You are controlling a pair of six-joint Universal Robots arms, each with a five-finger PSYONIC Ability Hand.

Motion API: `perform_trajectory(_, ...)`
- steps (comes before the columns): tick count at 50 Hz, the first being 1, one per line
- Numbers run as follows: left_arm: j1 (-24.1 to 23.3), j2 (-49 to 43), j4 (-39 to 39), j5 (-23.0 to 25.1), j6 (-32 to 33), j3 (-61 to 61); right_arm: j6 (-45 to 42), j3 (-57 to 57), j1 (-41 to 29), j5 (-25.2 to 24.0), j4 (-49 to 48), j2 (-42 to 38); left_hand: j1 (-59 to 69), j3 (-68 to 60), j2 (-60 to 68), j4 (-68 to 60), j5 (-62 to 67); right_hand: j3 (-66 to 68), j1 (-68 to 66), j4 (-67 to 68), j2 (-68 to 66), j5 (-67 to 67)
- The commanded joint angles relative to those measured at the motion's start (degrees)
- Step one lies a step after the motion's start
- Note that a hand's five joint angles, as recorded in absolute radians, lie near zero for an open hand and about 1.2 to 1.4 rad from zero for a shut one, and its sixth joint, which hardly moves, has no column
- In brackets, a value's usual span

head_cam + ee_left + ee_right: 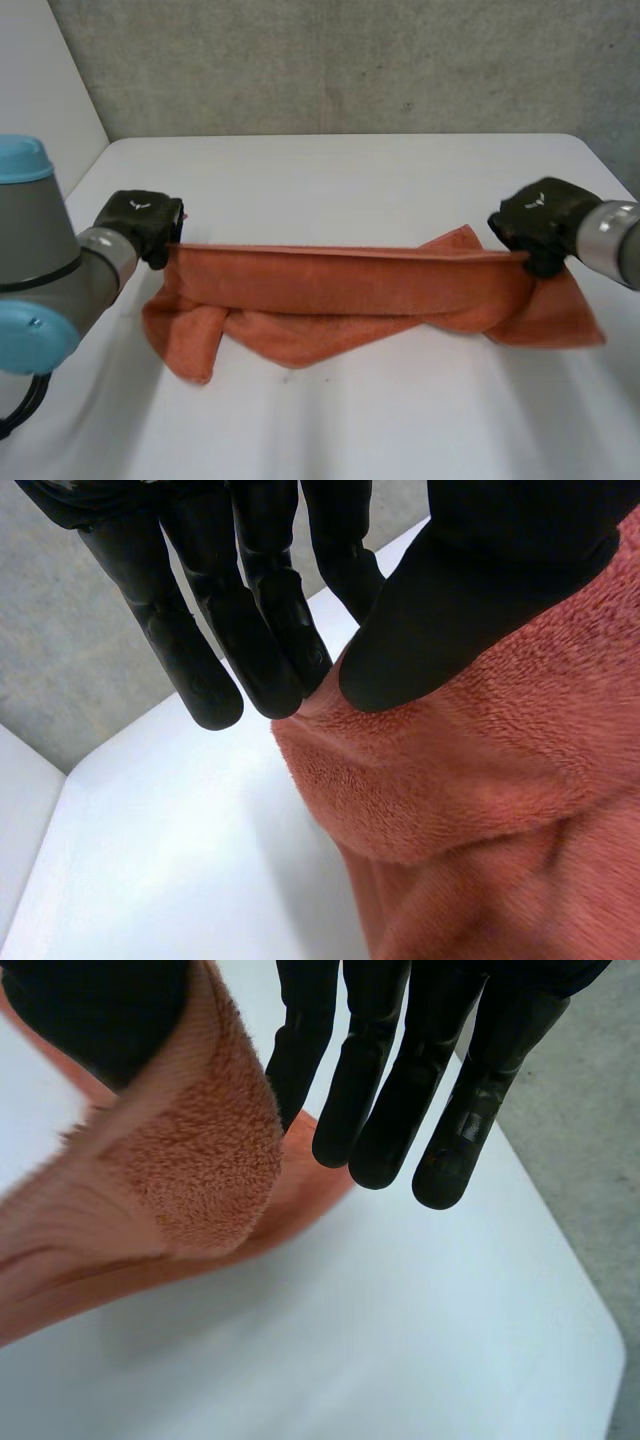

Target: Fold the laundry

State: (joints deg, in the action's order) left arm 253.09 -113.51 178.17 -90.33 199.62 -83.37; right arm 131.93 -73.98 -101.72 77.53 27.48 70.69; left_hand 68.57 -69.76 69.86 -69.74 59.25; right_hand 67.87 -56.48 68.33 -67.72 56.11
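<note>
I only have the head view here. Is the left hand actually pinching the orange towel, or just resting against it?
Observer: It is pinching. In its wrist view the left hand clamps the towel edge between the thumb and one finger.
Operator: And the right?
Observer: The right hand pinches a towel corner under its thumb.
Operator: Any fingers tangled in the cloth?
Observer: No, its other fingers are straight, off the cloth, over the table.

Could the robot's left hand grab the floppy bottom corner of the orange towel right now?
Probably not yet: the left hand is pinching a top corner of the towel. Nothing blocks the bottom corner, though.
</note>
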Motion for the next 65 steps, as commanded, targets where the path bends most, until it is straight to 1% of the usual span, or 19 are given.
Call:
perform_trajectory(1, 0.03, -5.41, 12.85, 0.33, -0.11, 13.73, 0.52, 13.77, -3.93, 7.02, -13.85, -10.22, 11.43, -10.24, 10.14, -10.26, 10.75, 12.13, -23.52, 11.67, -12.28, 13.89)
perform_trajectory(2, 0.03, -5.41, 12.90, 0.33, -0.11, 13.76, 0.70, 17.69, -4.45, 8.15, -18.03, -11.18, 11.43, -10.24, 10.14, -10.26, 10.75, 12.13, -23.52, 11.67, -12.28, 13.89)
perform_trajectory(4, 0.03, -4.45, 25.75, 1.37, -0.37, 17.79, 0.96, 21.60, -4.72, 9.22, -23.43, -11.27, 11.43, -10.24, 10.14, -10.26, 10.75, 12.13, -23.52, 11.67, -12.28, 13.89)
perform_trajectory(6, 0.03, -3.22, 32.87, 2.51, -0.38, 18.67, 3.58, 24.67, -5.07, 9.48, -35.59, -9.70, 11.43, -10.24, 10.14, -10.26, 10.75, 12.13, -23.52, 11.67, -12.28, 13.89)
perform_trajectory(7, 0.03, -1.21, 39.38, 3.74, -0.55, 18.77, 3.60, 24.67, -5.07, 9.48, -35.65, -9.69, 11.43, -10.24, 10.14, -10.26, 10.75, 12.13, -23.52, 11.67, -12.28, 13.89)
perform_trajectory(9, 0.12, 0.55, 45.10, 4.10, -0.72, 18.68, 7.36, 21.88, -5.07, 9.13, -47.81, -5.76, 11.43, -10.24, 10.14, -10.26, 10.75, 12.13, -23.52, 11.67, -12.28, 13.89)
perform_trajectory(12, -0.06, 2.93, 51.73, 4.28, -1.08, 17.11, 9.05, 19.40, -4.72, 9.39, -52.79, -3.36, 11.43, -10.24, 10.14, -10.26, 10.75, 12.13, -23.52, 11.67, -12.28, 13.89)
perform_trajectory(15, 0.29, 4.26, 50.96, 4.20, -1.34, 14.13, 11.33, 13.78, -4.63, 9.39, -56.39, 0.77, 11.43, -10.24, 10.14, -10.26, 10.75, 12.13, -23.52, 11.67, -12.28, 13.89)
perform_trajectory(20, 2.05, 5.49, 48.59, 3.93, -1.69, 6.49, 12.03, 6.39, -4.19, 8.60, -52.26, 2.53, 11.43, -10.24, 10.14, -10.26, 10.75, 12.13, -23.52, 11.67, -12.28, 13.89)
perform_trajectory(29, 3.46, 5.76, 48.06, 3.84, -2.13, -9.36, 12.21, -10.37, -4.19, 1.41, -44.97, 2.79, 11.43, -10.24, 10.14, -10.26, 10.75, 12.13, -23.52, 11.67, -12.28, 13.89)
perform_trajectory(33, 3.46, 4.01, 47.10, 3.93, -2.13, -16.19, 12.56, -17.14, -3.49, -2.46, -43.91, 0.43, 11.43, -10.24, 10.14, -10.26, 10.75, 12.13, -23.52, 11.67, -12.28, 13.89)
perform_trajectory(42, 2.75, -0.22, 38.75, 3.85, -1.69, -20.95, 17.31, -20.15, -0.68, -3.53, -38.29, -6.26, 11.43, -10.24, 10.14, -10.26, 10.75, 12.13, -23.52, 11.67, -12.28, 13.89)
perform_trajectory(45, 2.93, -0.05, 37.77, 3.93, -1.78, -21.22, 21.70, -20.33, 1.87, -3.79, -36.97, -6.44, 11.43, -10.24, 10.14, -10.26, 10.75, -0.43, -10.97, -0.88, 0.28, 1.34)
perform_trajectory(46, 3.10, 0.13, 37.25, 3.93, -1.87, -21.31, 24.40, -20.41, 2.92, -3.79, -36.97, -6.53, 11.43, -10.24, 10.14, -10.26, 10.75, -13.92, 2.52, -14.37, 13.77, -12.15)
perform_trajectory(48, 3.37, 0.22, 37.16, 3.84, -1.87, -21.31, 27.47, -20.41, 4.06, -3.70, -36.88, -6.61, 11.43, -10.24, 10.14, -10.26, 10.75, -22.88, 11.48, -23.34, 22.73, -21.11)
perform_trajectory(55, 4.16, 0.75, 36.55, 4.02, -2.13, -21.31, 40.69, -20.94, 9.78, -3.53, -36.44, -6.44, 11.43, -10.24, 10.14, -10.26, 10.75, -34.75, 23.35, -35.20, 34.59, -32.98)
perform_trajectory(59, 4.25, 0.39, 36.37, 4.11, -1.87, -21.31, 45.86, -21.82, 12.94, -3.70, -36.09, -6.44, 11.43, -10.24, 10.14, -10.26, 10.75, -27.90, 16.50, -28.35, 27.75, -26.13)
perform_trajectory(61, 4.25, -0.22, 36.37, 4.19, -1.96, -21.31, 46.40, -23.39, 14.52, -6.15, -35.48, -6.35, 11.43, -10.24, 10.14, -10.26, 10.75, 9.26, -20.66, 8.81, -9.41, 11.03)
perform_trajectory(65, 4.34, -0.84, 36.37, 4.28, -2.22, -20.96, 45.96, -24.63, 16.10, -11.58, -35.56, -6.18, 11.43, -10.24, 10.14, -10.26, 10.75, 12.13, -23.52, 11.67, -12.28, 13.89)
